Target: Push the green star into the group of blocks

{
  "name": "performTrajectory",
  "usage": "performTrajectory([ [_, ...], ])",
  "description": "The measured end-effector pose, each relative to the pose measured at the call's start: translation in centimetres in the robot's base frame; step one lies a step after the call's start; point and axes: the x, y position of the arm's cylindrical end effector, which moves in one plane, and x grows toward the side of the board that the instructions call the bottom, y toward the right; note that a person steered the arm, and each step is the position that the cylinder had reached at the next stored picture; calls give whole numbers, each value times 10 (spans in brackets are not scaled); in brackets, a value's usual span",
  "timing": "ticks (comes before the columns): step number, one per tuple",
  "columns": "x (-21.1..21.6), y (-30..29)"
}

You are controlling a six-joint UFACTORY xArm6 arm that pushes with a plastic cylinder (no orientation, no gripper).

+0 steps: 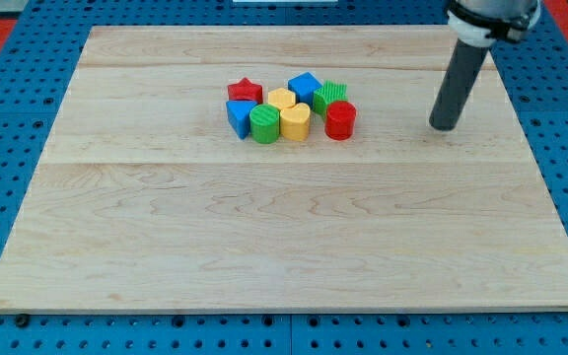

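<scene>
Cluster of eight blocks [291, 108] on the wooden board [264, 237], toward the view's top and left of centre, star blocks at its two upper corners, my tip [444, 127] well apart at the view's right

open board [294, 237] around clustered blocks [291, 108]

We can read no text, label, brand, number or sign anywhere in this view. The wooden board [284, 227] carries only its grain, the coloured blocks have plain faces, and the blue perforated surface [8, 118] around the board shows only holes.
</scene>
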Motion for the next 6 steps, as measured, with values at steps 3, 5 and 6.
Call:
performTrajectory([
  [3,-43,-80],
  [5,-25,-135],
  [6,-24,-148],
])
